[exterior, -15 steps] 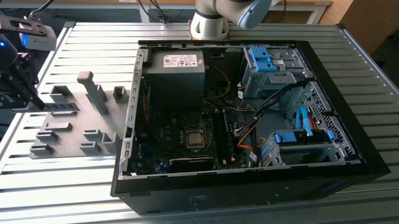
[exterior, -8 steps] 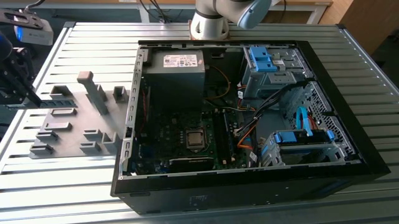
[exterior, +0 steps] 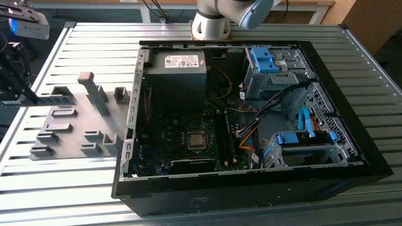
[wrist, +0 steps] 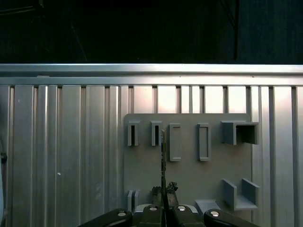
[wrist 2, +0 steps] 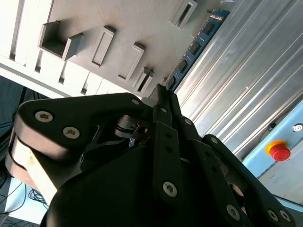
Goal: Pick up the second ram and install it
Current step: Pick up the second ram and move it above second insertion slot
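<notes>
The second ram (wrist 2: 196,45) is a thin blue strip with dark chips, and it sticks out from between my black fingers (wrist 2: 165,123). My gripper (wrist 2: 162,91) is shut on it near its middle. In the first wrist view the ram (wrist: 163,158) is seen edge-on, rising from the gripper (wrist: 164,204) in front of the grey holder plate (wrist: 189,177). In the exterior view the gripper (exterior: 14,92) hangs at the far left, beside the plate (exterior: 69,127) and apart from the open computer case (exterior: 251,188).
The case lies open on a ribbed metal table (exterior: 75,183), with the motherboard (exterior: 188,141), a power supply (exterior: 179,63), cables and blue drive brackets (exterior: 264,59) inside. Upright grey blocks (exterior: 94,92) stand on the holder plate. The arm's base (exterior: 210,23) is behind the case. A red stop button (wrist 2: 277,151) sits off the table.
</notes>
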Tool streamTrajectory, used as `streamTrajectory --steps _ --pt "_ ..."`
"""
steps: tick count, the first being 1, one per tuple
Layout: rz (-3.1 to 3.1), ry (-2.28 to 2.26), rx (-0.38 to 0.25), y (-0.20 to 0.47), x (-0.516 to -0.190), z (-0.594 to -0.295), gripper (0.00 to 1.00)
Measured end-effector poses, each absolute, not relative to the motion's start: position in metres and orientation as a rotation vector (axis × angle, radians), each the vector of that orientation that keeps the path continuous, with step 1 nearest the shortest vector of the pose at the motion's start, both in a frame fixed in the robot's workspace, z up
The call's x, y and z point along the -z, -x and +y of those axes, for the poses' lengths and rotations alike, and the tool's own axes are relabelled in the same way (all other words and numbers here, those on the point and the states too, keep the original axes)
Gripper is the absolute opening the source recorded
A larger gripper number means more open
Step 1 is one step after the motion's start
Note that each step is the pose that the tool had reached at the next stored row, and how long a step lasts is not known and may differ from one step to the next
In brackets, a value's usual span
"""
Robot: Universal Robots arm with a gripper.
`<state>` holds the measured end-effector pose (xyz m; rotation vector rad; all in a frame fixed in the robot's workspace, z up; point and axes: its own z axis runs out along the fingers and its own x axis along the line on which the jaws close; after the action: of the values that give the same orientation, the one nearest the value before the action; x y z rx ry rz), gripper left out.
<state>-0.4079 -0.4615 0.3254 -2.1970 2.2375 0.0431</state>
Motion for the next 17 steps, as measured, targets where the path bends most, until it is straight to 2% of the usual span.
streamTrajectory --steps 17 --pt "2.237 2.197 -0.043 0.408 -0.351 -0.461 0.14"
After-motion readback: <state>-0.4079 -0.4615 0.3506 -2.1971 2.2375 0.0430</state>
